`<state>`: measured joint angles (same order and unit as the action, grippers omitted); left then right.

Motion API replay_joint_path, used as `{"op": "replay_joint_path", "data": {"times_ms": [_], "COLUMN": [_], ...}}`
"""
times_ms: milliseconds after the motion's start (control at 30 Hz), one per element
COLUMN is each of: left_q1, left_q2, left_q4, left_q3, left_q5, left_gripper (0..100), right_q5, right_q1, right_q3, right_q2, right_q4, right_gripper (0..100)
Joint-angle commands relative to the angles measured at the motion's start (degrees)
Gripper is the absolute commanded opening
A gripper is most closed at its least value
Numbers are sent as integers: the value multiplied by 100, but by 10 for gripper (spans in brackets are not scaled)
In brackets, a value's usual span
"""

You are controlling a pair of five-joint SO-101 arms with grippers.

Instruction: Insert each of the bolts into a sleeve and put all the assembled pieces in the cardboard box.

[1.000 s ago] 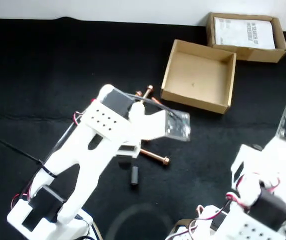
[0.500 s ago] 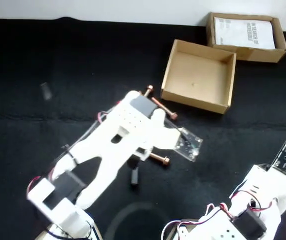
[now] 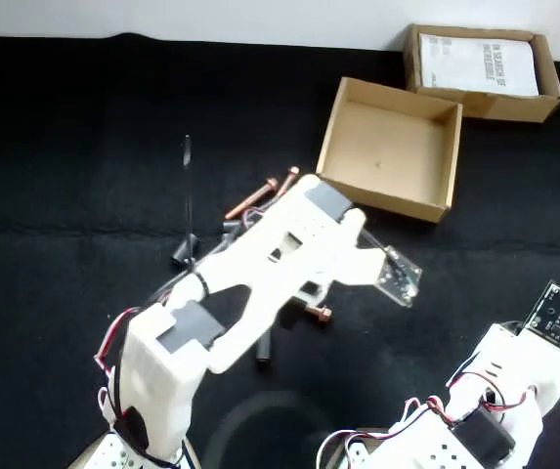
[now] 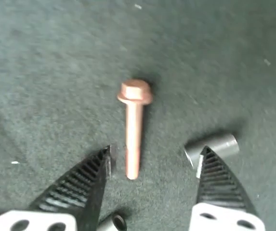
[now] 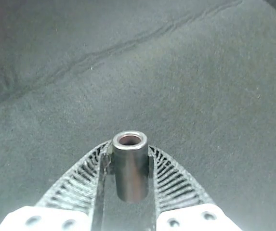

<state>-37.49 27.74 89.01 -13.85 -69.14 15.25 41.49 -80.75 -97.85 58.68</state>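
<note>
In the left wrist view my left gripper [image 4: 154, 154] hangs open just above the black mat. A copper bolt [image 4: 134, 130] lies between its fingers with its head pointing away. A grey sleeve [image 4: 212, 147] lies outside one fingertip, and another sleeve [image 4: 113, 222] sits beneath the gripper. In the high view the left arm [image 3: 299, 244] covers most of the bolt pile; a bolt head [image 3: 321, 313] and a sleeve [image 3: 263, 347] peek out beside it. My right gripper [image 5: 129, 149] is shut on a grey sleeve [image 5: 129, 166], bore facing outward, and the right arm [image 3: 514, 391] is at the lower right.
The open cardboard box [image 3: 377, 200] stands behind the pile at the right. A second box [image 3: 480, 103] with a printed sheet sits behind it. More bolts [image 3: 252, 198] and sleeves [image 3: 182, 256] lie left of the arm, by a thin black upright rod [image 3: 188, 186].
The left arm has swung right and stretched out over the bolts, uncovering pieces on its left. The right arm has drawn back toward the lower right corner.
</note>
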Motion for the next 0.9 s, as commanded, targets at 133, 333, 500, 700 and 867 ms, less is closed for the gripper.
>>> {"op": "replay_joint_path", "data": {"times_ms": [133,333,500,700,867], "left_q1": [-145,-127,-163,-391,-558], "left_q2": [620,998,1200,1218,1226], "left_q4": [70,79,44,44,9], "left_q3": [-848,-954,-980,-980,-980], "left_q5": [791,1213,1292,1292,1284], "left_gripper": [274,265,189,189,189], "right_q5": [18,18,18,18,18], "right_q1": [40,31,22,22,22], "right_q3": [13,13,4,4,-4], "right_q2": [-57,-57,-57,-57,-57], "right_q4": [-127,-136,-136,-136,-136], "right_gripper": [6,6,6,6,6]}}
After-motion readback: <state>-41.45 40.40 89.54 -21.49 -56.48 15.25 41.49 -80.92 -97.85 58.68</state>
